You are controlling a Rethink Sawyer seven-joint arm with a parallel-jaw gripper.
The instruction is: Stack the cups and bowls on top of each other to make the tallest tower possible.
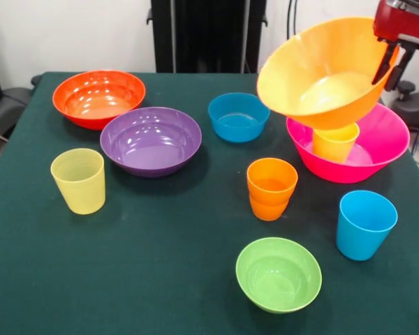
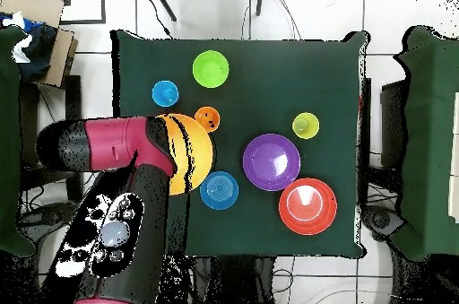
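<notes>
The large orange bowl (image 1: 321,70) hangs tilted above the hot pink bowl (image 1: 377,143), its mouth turned toward the middle of the table (image 1: 160,279) and slightly upward, its base held above the yellow cup (image 1: 335,143). That cup stands upright inside the pink bowl, which sits at the table's right edge in the front view. The gripper (image 1: 393,63) has its dark fingers closed on the orange bowl's high rim, one finger inside and one outside. The bowl itself holds nothing. In the overhead view the arm (image 2: 116,152) covers much of the orange bowl (image 2: 193,152) and hides the pink bowl entirely. The remaining vessels all stand upright and empty, mouths up. The red-orange bowl (image 1: 98,98) is near the far left corner in the front view, with the purple bowl (image 1: 151,139) just beside it toward the centre. The small blue bowl (image 1: 238,116) sits near the far edge, just left of the pink bowl. The ribbed pale yellow-green cup (image 1: 78,180) stands near the left edge. The orange cup (image 1: 272,188) is close to the table's centre, the sky blue cup (image 1: 364,223) near the right edge, and the lime green bowl (image 1: 278,273) near the front edge.
</notes>
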